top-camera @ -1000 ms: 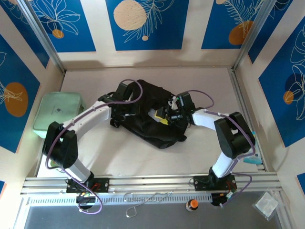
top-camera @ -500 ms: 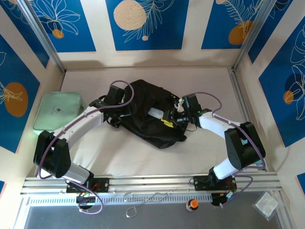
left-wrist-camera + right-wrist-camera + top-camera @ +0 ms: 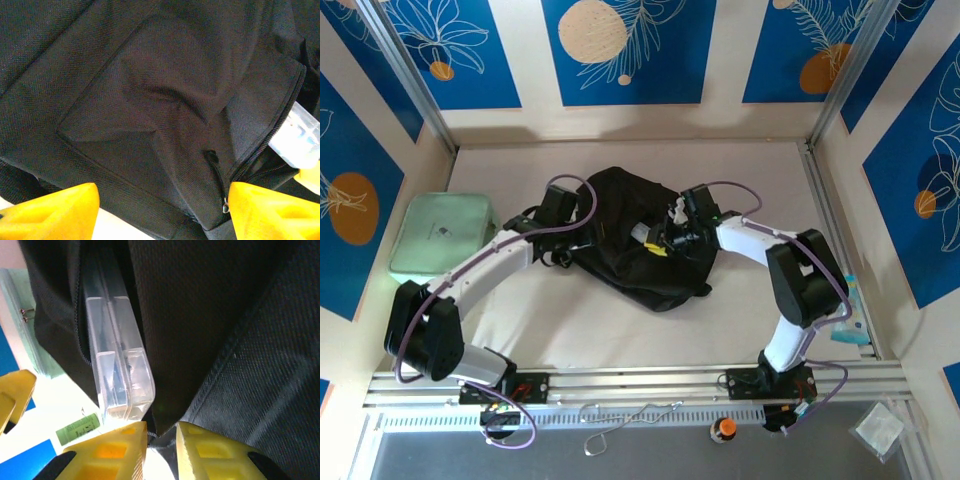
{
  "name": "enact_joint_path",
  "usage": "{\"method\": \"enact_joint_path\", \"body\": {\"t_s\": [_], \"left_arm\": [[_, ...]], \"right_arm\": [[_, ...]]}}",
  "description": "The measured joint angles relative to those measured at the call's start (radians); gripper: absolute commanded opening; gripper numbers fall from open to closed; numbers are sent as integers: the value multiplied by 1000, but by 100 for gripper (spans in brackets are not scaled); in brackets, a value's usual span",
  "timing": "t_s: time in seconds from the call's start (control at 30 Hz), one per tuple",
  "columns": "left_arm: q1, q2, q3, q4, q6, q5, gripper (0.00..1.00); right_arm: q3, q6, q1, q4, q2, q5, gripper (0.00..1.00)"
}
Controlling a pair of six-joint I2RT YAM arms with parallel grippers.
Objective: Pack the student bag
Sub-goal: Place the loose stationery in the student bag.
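The student bag [image 3: 620, 215], a big black fabric backpack, lies in the middle of the table. A clear plastic case [image 3: 642, 233] pokes out of its unzipped opening [image 3: 260, 150]. My left gripper [image 3: 570, 240] hovers over the bag's left side. It stands open [image 3: 162, 200], with a yellow finger [image 3: 50, 212] on either side of the fabric and the zip pull [image 3: 225, 205] beside the right one. My right gripper [image 3: 662, 243] is at the opening. Its yellow fingers [image 3: 107, 450] are nearly together [image 3: 161, 432], holding nothing, at the end of the clear case [image 3: 120, 375].
A mint-green zip case [image 3: 440, 235] lies at the table's left wall. Blue-and-cream panels wall in three sides. A rail [image 3: 640, 380] carrying the arm bases runs along the near edge, with bare table between it and the bag.
My left gripper has opened and moved a little, still over the bag. My right gripper has stayed at the opening and its jaws have narrowed.
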State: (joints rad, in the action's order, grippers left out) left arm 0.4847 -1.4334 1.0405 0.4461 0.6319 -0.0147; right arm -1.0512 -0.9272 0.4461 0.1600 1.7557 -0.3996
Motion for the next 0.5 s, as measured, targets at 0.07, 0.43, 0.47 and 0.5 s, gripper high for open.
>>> {"method": "enact_joint_path", "body": {"t_s": [0.07,0.43,0.47,0.5], "left_arm": [[-1,0,-9,-5,7,7,69],[-9,6,-66,-56,50,58,69],[-9,6,-73,-66,56,67,68],[-9,6,-79,-73,65,73,68]], "right_arm": [[-15,1,3,13,14,5,25],[88,37,-1,32,-192,62,39],[84,37,0,32,-195,68,39],[77,37,3,37,-193,78,39]]}}
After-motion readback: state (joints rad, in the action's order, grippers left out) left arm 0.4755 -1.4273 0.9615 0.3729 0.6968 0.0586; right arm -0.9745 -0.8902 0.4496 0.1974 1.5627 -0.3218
